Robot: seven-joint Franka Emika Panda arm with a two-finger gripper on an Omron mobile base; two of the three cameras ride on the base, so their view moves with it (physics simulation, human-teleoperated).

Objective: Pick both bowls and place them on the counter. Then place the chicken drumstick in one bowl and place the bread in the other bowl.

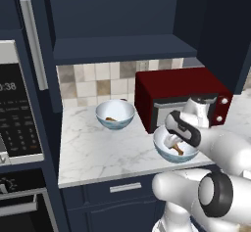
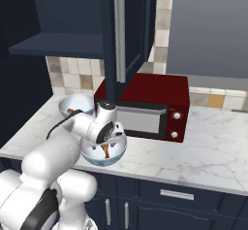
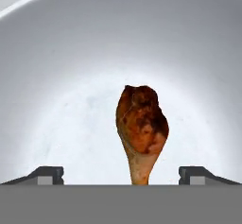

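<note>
1. I am reading the gripper [image 3: 121, 175] as spread wide and holding nothing: in the hand view its two dark fingertips [image 3: 46, 174] are standing far apart, with open space between each of them and the chicken drumstick [image 3: 141, 128].
2. The chicken drumstick is lying on the pale floor of the near bowl [image 1: 175, 150], directly ahead of the hand and midway between the tips. Its long axis is running away from the camera, thin bone end toward the hand, thick browned end farther off.
3. I am judging the drumstick step as done. With the piece released, the coming move calls for lifting the hand straight out of the bowl so that neither tip catches the rim or drags the bone end.
4. The second bowl [image 1: 115, 114] is sitting farther back on the counter [image 1: 93, 150], well apart from the first. A small brown item is showing inside it; I cannot tell from these views whether it is the bread.
5. The counter is white marble with grey veins, flat, on navy cabinets. A red microwave [image 2: 147, 107] is standing just behind the near bowl, and dark upper cabinets are overhanging, so headroom for the retreat looks limited.
</note>
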